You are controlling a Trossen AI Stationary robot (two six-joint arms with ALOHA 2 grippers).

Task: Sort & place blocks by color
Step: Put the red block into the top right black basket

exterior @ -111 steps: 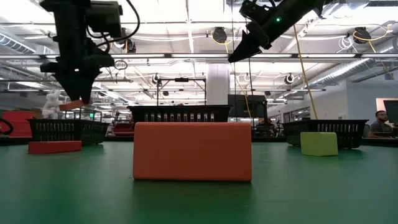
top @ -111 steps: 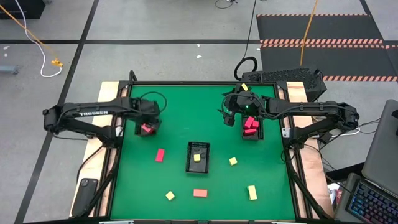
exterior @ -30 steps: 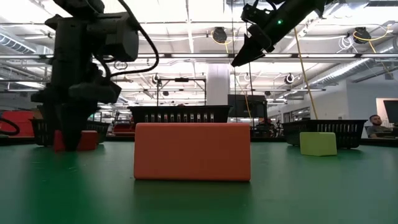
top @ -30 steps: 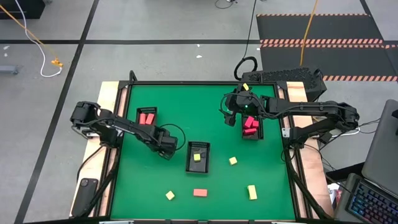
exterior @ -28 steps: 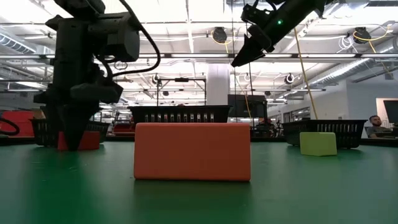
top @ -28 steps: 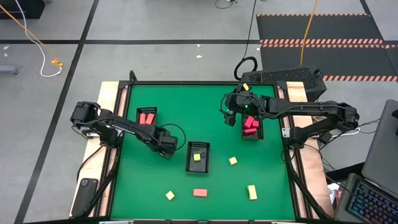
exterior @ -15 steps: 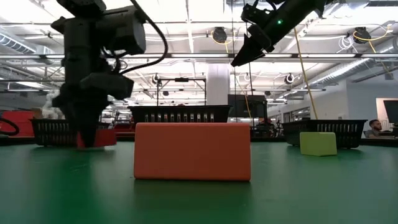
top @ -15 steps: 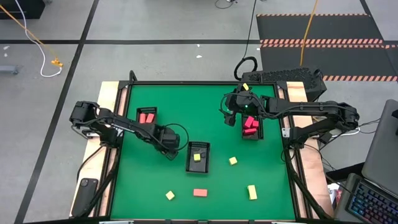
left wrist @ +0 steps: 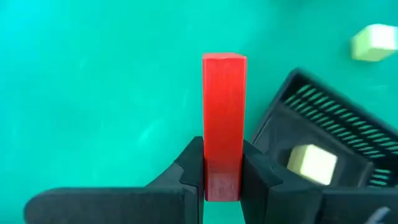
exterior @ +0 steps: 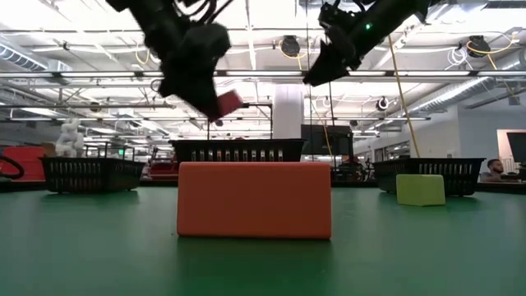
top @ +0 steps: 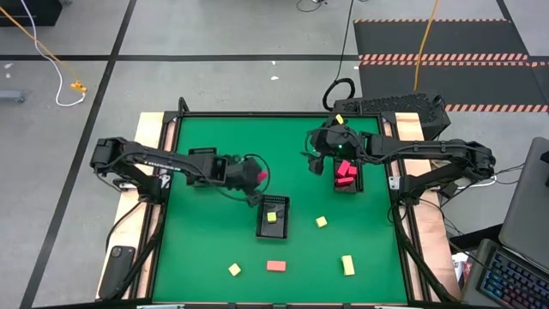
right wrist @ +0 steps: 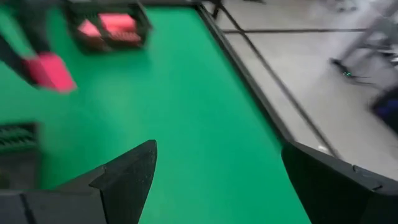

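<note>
Above the green table, just beside the far corner of the middle black tray: found the left gripper clamped on a pink-red bar, lifted well clear of the cloth. Confirmed in the low view, with the bar held tilted in the air. Noted one pale yellow cube already in that middle tray.

Found the right gripper waiting over bare cloth to the left of the right-hand tray, fingers spread wide and holding nothing. Noted pink-red pieces in that tray, and more of the same colour in the left-hand tray.

Counted on the cloth, unsorted: a salmon-orange bar, a yellow cube, a second yellow cube and a yellow bar.

Judged the step in hand as the carry: bar picked, not yet delivered. Cannot tell which pink-red tray is meant. Next move calls for keeping clear of the yellow tray and getting the bar to a tray of its own colour. Judged roughly half the sorting still to do.

Compared with a second ago: then had the left gripper down at the cloth to the left of the middle tray, closed about this bar; now raised and swung toward the table's middle. Compared with nearly four seconds ago: then saw the bar lying loose on the cloth. Found no change in the right arm or the loose pieces.
</note>
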